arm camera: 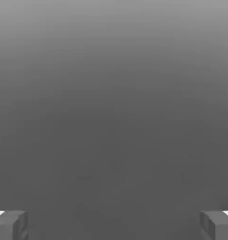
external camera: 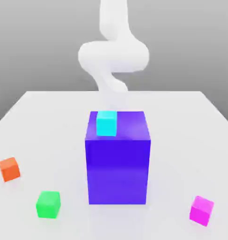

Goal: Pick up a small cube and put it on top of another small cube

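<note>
White tabletop (external camera: pixel 50 122); plain grey backdrop (external camera: pixel 36 42); soft even light

no readable text, no labels, no brand marks, no numbers, no signs on any surface here

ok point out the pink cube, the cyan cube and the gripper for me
pink cube (external camera: pixel 201 210): exterior view, middle of its front face
cyan cube (external camera: pixel 106 125): exterior view, front face, on top of the blue block
gripper (arm camera: pixel 114 225): hand view, midway between its two fingertips
</note>
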`<action>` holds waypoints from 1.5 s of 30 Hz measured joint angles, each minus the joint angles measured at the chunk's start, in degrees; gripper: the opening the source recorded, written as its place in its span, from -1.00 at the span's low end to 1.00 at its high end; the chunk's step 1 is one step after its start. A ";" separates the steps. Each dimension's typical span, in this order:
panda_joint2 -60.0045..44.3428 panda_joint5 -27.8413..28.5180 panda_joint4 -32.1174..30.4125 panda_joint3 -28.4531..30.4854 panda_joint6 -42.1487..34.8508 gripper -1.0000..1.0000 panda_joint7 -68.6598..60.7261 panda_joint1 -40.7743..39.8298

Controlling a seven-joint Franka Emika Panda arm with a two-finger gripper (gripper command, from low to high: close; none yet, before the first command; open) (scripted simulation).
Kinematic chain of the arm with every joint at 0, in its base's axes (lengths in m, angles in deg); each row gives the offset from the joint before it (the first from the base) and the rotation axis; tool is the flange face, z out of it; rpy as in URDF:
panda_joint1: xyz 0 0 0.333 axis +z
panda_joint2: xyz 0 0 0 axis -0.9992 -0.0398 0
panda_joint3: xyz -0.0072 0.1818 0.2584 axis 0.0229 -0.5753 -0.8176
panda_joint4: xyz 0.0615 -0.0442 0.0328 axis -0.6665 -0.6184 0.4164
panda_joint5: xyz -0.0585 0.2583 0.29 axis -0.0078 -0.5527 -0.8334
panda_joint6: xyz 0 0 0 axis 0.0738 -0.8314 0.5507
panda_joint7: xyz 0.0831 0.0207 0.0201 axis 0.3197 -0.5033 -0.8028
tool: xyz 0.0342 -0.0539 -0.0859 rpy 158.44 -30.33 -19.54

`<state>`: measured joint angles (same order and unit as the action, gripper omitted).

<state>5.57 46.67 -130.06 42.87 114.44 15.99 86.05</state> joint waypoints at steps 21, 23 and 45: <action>-43.52 15.92 -5.36 -21.94 14.94 0.00 53.58 -3.37; -47.52 16.89 -5.89 -21.52 16.41 0.00 58.30 -1.39; -58.81 16.86 -7.02 -20.28 22.46 -1.00 69.24 4.46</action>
<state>-53.24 63.53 -137.08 22.59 136.90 85.23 90.52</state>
